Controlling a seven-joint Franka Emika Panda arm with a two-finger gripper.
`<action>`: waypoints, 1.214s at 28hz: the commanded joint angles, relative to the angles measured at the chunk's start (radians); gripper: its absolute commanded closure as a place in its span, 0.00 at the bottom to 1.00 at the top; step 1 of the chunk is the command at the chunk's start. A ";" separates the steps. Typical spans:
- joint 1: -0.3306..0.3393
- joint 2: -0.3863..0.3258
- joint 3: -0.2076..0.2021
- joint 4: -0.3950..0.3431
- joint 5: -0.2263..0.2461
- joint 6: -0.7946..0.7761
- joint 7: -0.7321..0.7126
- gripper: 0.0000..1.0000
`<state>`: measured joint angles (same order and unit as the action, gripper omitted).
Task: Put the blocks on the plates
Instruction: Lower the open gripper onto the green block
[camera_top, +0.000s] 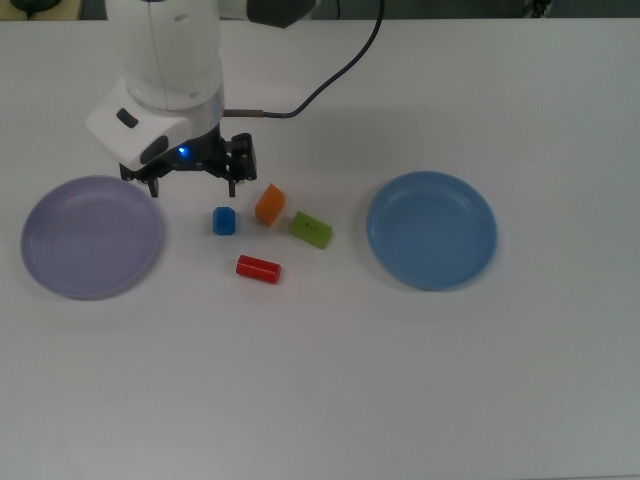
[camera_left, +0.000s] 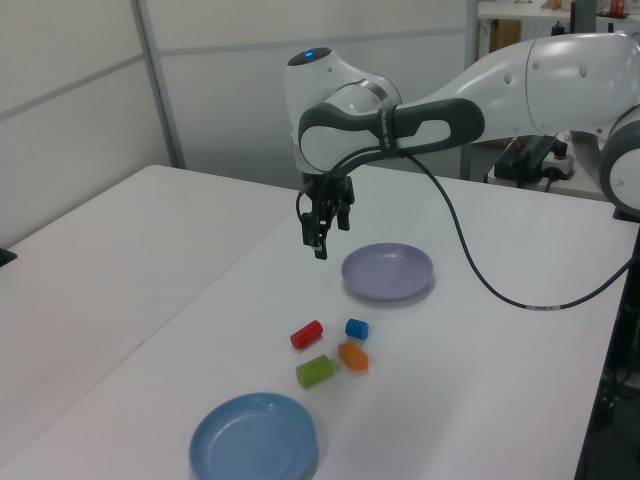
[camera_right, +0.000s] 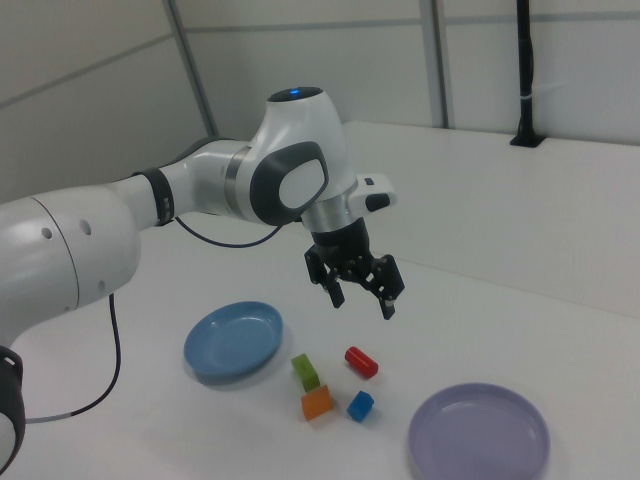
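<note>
gripper (camera_top: 193, 186): fingers spread apart, holding nothing, above the desk (camera_top: 400, 380) | blue block (camera_top: 224, 221): on desk, gripper hovers just beyond it in top view | orange (camera_top: 270, 204), green (camera_top: 311, 230), red (camera_top: 258, 270) blocks near blue block | lavender plate (camera_top: 92, 237) and blue plate (camera_top: 431, 230) flank the blue block, both bare

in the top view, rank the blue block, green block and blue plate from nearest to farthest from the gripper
Measured from the gripper in the top view:
1. blue block, just below it, slightly to the top view's right.
2. green block, farther to the top view's right, past the orange one.
3. blue plate, far out on the top view's right.
</note>
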<state>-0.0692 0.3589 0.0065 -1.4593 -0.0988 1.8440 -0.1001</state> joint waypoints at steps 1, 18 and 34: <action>0.009 -0.011 0.001 -0.016 -0.013 -0.023 -0.094 0.00; 0.129 0.075 0.001 -0.036 -0.073 -0.092 -0.374 0.00; 0.256 0.141 0.001 -0.059 -0.162 -0.094 -0.368 0.00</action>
<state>0.1598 0.4968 0.0163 -1.5027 -0.2381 1.7646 -0.4505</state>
